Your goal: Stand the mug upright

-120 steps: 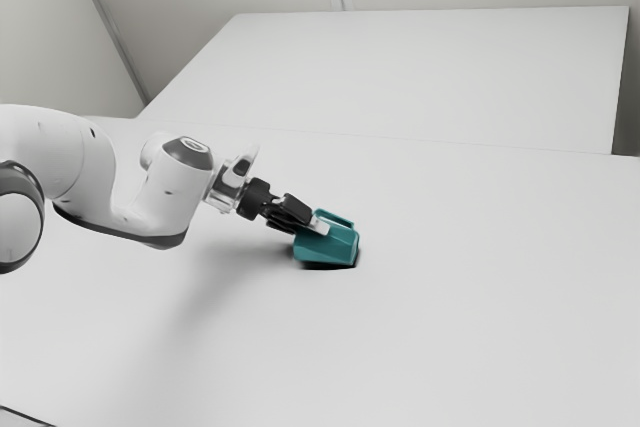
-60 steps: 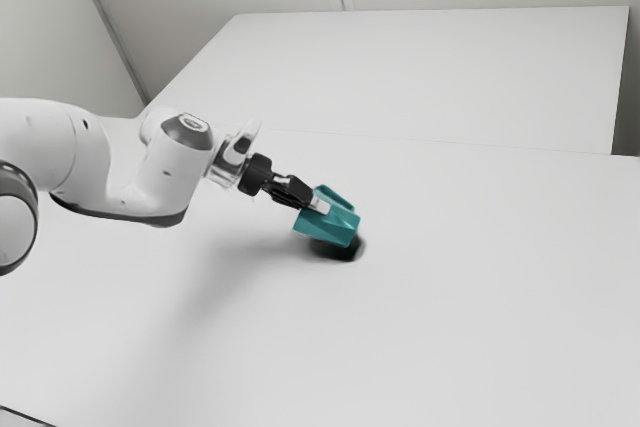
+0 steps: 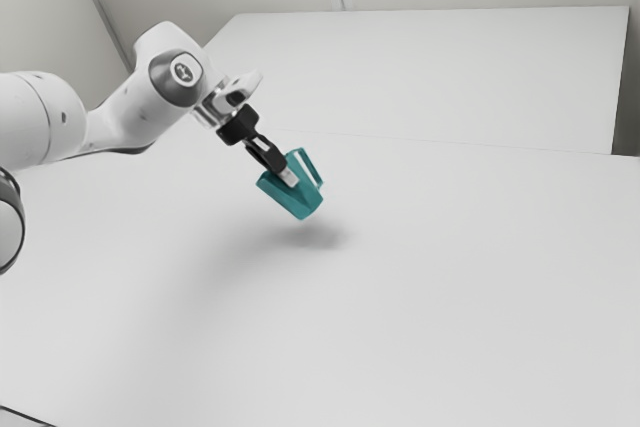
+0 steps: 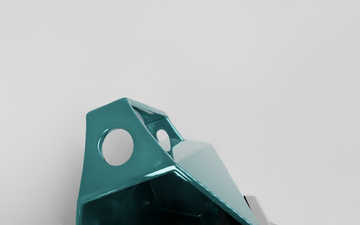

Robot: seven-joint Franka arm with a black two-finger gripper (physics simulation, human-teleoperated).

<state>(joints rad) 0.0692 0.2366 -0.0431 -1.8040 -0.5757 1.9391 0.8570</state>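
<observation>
In the exterior view my gripper (image 3: 288, 177) is shut on the teal mug (image 3: 301, 199), which hangs above the table, its shadow below and apart from it. The mug is tilted, its open end toward my hand, its base down toward the exterior view's right, its handle on the upper right side. In the wrist view the angular mug (image 4: 198, 165) shows its dark opening and a handle with round holes. There the gripper (image 4: 242, 217) has one pale fingertip (image 4: 257, 209) against the mug's outer wall; the other is hard to make out in the dark opening.
A broad white table surface (image 3: 450, 277) lies below and around the mug. Behind it a raised white panel (image 3: 420, 67) stretches across the back. A dark-edged corner shows at the exterior view's lower left.
My hand has risen and drawn back toward the exterior view's left, carrying the mug up from the table. The hand and mug have turned, with the mug's base pointing more steeply down.
</observation>
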